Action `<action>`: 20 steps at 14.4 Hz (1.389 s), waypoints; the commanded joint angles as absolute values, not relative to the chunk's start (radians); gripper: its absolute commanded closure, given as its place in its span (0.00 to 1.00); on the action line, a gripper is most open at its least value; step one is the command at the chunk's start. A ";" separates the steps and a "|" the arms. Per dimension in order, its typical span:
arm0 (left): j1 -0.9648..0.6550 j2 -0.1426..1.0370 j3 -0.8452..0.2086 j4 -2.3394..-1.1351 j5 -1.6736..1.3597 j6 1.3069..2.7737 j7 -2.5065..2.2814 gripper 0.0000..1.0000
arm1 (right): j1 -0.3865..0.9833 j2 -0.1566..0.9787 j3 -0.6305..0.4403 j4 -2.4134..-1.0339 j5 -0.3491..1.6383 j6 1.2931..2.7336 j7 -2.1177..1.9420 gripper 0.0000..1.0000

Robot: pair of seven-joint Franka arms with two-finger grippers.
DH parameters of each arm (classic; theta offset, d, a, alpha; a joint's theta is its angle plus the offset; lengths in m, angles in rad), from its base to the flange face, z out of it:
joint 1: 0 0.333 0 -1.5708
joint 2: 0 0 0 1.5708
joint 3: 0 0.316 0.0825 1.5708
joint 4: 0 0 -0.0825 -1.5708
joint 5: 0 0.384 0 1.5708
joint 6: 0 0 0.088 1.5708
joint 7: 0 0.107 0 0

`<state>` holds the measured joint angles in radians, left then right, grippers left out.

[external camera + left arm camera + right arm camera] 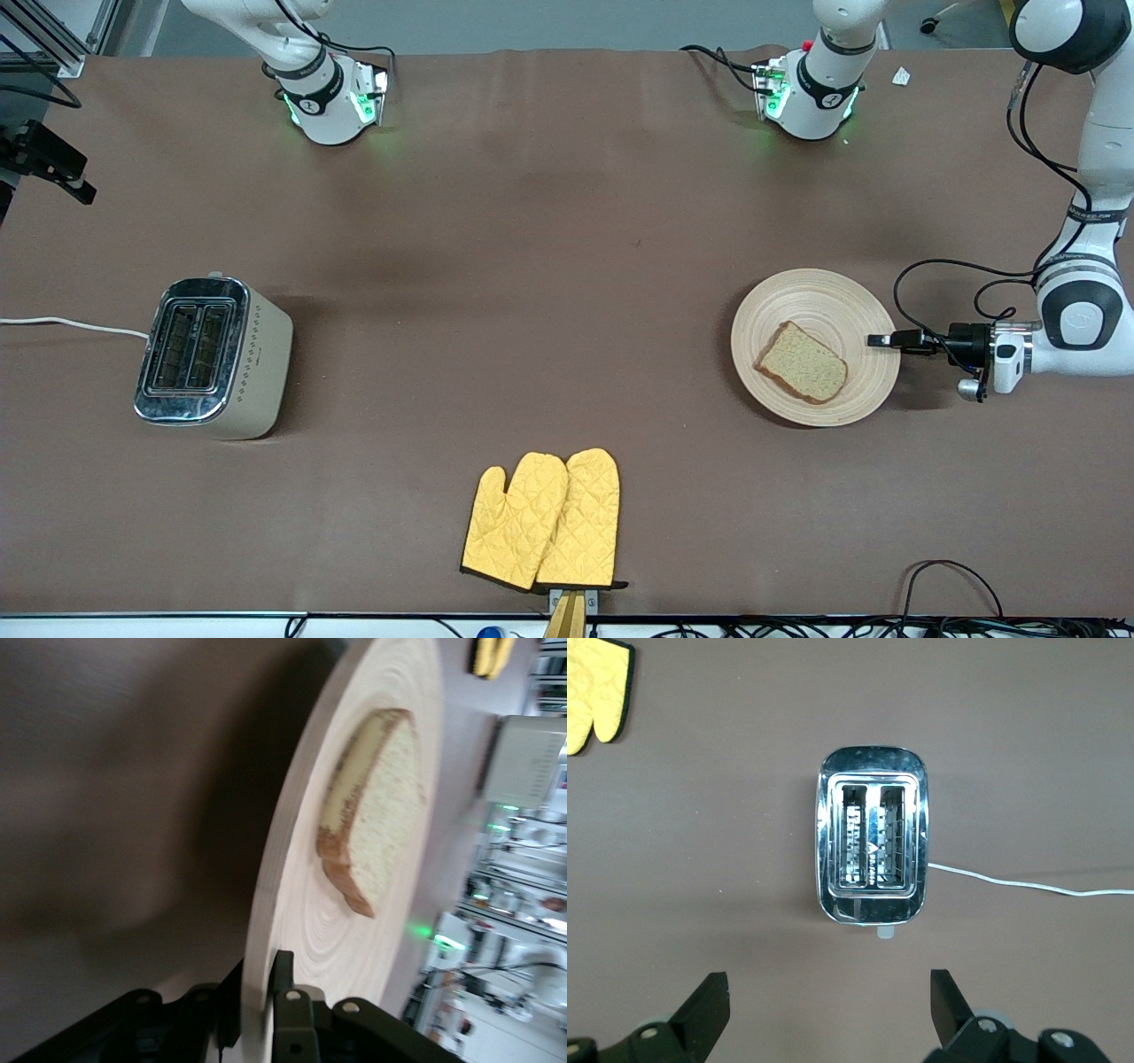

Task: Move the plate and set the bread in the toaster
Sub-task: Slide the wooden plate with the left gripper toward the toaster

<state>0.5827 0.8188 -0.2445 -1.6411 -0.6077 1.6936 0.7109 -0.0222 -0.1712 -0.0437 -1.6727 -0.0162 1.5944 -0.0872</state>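
Note:
The light-wood plate (824,297) sits toward the left arm's end of the table with the bread (802,363) lying flat on it. My left gripper (883,340) is shut on the plate's rim, one finger over it and one under, as the left wrist view (261,997) shows with the plate (354,930) and the bread (381,806). The toaster (213,354) stands toward the right arm's end, slots up and empty. My right gripper (829,1010) is open and empty, high over the table beside the toaster (873,846); it is at the far left edge of the front view.
A pair of yellow oven mitts (545,521) lies at the table edge nearest the front camera, also in the right wrist view (594,691). The toaster's white cord (71,324) runs off the right arm's end of the table.

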 commanded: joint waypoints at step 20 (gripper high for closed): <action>0.172 0.825 -0.293 -1.585 -0.934 1.745 0.558 1.00 | -0.020 -0.181 -0.046 -1.693 -0.005 1.606 -0.094 0.00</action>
<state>0.2111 0.8208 -0.2924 -1.6043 -0.8763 1.7379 0.5659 -0.0118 -0.1711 -0.0482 -1.6736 -0.0162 1.5962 -0.0872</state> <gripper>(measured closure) 0.877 0.000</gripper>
